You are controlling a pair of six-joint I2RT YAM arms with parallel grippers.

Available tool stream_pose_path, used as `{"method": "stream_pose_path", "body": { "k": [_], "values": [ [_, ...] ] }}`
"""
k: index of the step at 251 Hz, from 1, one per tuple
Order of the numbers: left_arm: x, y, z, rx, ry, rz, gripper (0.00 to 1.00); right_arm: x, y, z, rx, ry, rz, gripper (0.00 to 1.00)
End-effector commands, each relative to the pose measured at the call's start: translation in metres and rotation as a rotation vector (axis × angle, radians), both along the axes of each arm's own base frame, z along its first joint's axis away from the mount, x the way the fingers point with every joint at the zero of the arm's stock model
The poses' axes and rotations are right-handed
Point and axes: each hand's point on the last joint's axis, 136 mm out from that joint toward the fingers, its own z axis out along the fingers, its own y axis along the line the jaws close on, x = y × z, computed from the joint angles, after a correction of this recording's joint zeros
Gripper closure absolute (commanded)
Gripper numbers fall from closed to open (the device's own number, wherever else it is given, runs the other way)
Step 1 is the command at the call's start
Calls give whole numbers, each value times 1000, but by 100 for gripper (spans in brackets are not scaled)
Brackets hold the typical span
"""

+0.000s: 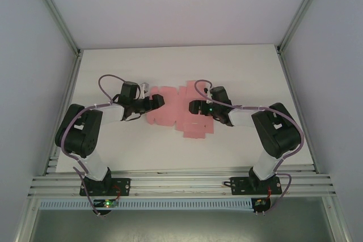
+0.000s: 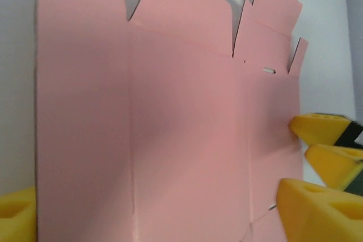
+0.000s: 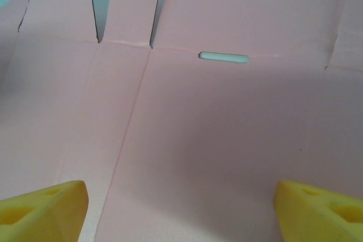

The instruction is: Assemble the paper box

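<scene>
From where I sit, the job has barely begun. The paper box (image 1: 176, 109) is nothing but a flat pink cut-out lying face-up in the middle of the white counter (image 1: 238, 66), between my two arms. No panel is lifted, no flap is tucked and no wall stands.

My left hand (image 1: 156, 101) sits low over the left edge of the card. On its own camera the left hand (image 2: 167, 211) has its yellow fingers spread wide, one at each bottom corner of the picture. The pink surface runs between them and nothing is pinched. That camera also catches the yellow fingers (image 2: 326, 128) of the other arm by the card's far edge.

My right hand (image 1: 195, 106) reaches in from the right side. On its wrist camera the right hand (image 3: 181, 208) is also spread wide and gripping nothing, with the card beneath it. I cannot tell whether the tips touch the card or hang just above it.

Ahead of that hand I see the creases (image 3: 136, 111) pressed into the card, a row of flaps (image 3: 135, 7) along the far edge and a narrow slot (image 3: 223, 57) on a fold line.

As I judge it, everything is left to do: raise the side panels along the creases, close the body, fold in the end flaps and push a tab into that slot.
</scene>
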Motion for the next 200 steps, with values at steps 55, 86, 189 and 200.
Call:
{"method": "stream_pose_path", "body": {
  "k": [55, 86, 189, 200],
  "values": [
    [6, -7, 31, -17, -73, -14, 100, -25, -13, -13, -24, 99, 17, 14],
    [3, -5, 43, -9, -118, -18, 100, -16, -15, 27, -29, -6, 48, 12],
    [-30, -18, 157, -185, -347, -85, 100, -34, -68, 113, 232, -181, -40, 8],
    [-32, -17, 165, -190, -353, -70, 100, -36, -73, 114, 235, -199, -46, 8]
  ]
}}
